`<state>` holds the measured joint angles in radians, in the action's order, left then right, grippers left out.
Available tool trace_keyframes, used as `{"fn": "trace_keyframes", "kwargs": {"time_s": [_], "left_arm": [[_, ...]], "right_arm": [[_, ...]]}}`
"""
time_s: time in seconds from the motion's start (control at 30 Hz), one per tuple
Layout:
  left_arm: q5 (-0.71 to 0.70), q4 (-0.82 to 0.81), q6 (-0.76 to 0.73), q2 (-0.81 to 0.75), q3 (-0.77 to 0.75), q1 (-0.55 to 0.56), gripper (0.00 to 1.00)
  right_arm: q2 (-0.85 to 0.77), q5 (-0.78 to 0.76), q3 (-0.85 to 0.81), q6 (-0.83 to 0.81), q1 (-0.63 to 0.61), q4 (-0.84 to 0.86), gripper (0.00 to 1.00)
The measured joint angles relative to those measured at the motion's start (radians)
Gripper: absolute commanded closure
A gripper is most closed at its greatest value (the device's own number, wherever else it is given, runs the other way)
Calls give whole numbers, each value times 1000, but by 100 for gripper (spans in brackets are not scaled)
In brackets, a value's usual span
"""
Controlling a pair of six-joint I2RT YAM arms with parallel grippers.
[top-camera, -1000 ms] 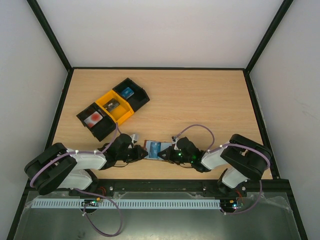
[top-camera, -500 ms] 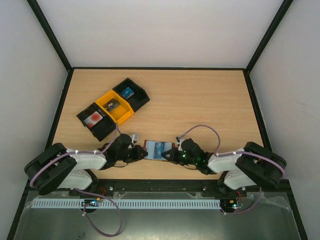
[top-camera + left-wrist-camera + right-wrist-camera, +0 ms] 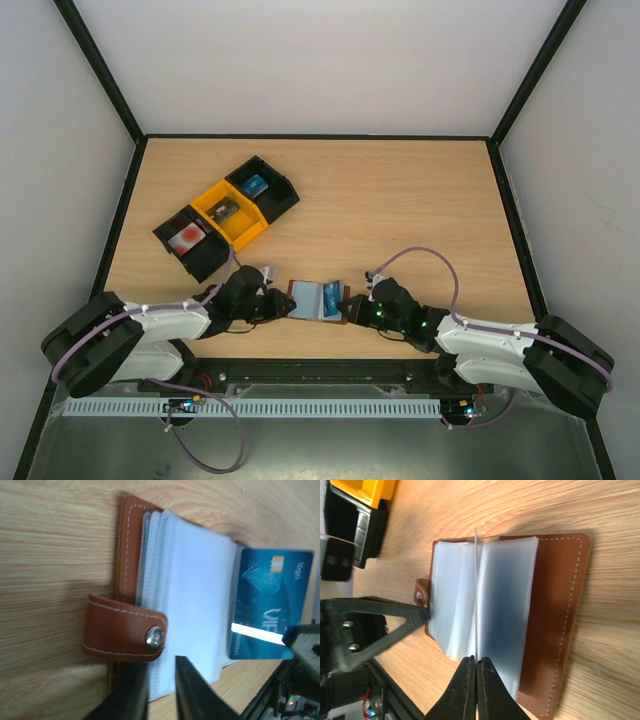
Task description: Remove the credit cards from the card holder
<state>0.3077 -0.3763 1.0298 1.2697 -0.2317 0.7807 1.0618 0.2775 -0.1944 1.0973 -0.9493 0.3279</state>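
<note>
The brown leather card holder [image 3: 305,298] lies open near the table's front edge, its pale sleeves [image 3: 195,580] fanned up. My left gripper [image 3: 162,680] is opening at the holder's left edge by the snap strap [image 3: 125,632], sleeves between its fingers. A blue credit card [image 3: 270,605] sticks well out of a sleeve to the right. My right gripper [image 3: 476,662] is shut on that card's edge, seen edge-on [image 3: 475,595] in the right wrist view. Three more credit cards lie in the trays: white with a red blotch [image 3: 186,236], dark grey [image 3: 224,209], blue [image 3: 254,184].
A row of two black trays [image 3: 275,195] and one yellow tray [image 3: 245,228] stands at the back left. The table's front rail [image 3: 320,368] runs just in front of both grippers. Black frame posts edge the table on both sides.
My right arm has drawn back to the right and stretched out low, sliding the blue card out of its sleeve. The left gripper has stayed at the holder's left edge.
</note>
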Motion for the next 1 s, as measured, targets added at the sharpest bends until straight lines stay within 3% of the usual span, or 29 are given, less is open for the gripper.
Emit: {"fn": "trace_keyframes", "kwargs": {"time_s": [0.17, 0.3, 0.53, 0.8, 1.0], "left_arm": [[-15, 91, -24, -55, -80, 0, 43], [-23, 178, -67, -137, -163, 0, 34], [32, 310, -198, -252, -274, 0, 34], [282, 400, -317, -294, -312, 0, 39], [405, 413, -349, -377, -312, -8, 53]], "right_arm": [[-42, 0, -10, -48, 0, -84, 98], [-134, 23, -29, -101, 0, -148, 98], [-295, 141, -93, -209, 0, -205, 98], [-348, 375, -127, -272, 0, -196, 98], [-349, 479, -129, -278, 0, -180, 98]]}}
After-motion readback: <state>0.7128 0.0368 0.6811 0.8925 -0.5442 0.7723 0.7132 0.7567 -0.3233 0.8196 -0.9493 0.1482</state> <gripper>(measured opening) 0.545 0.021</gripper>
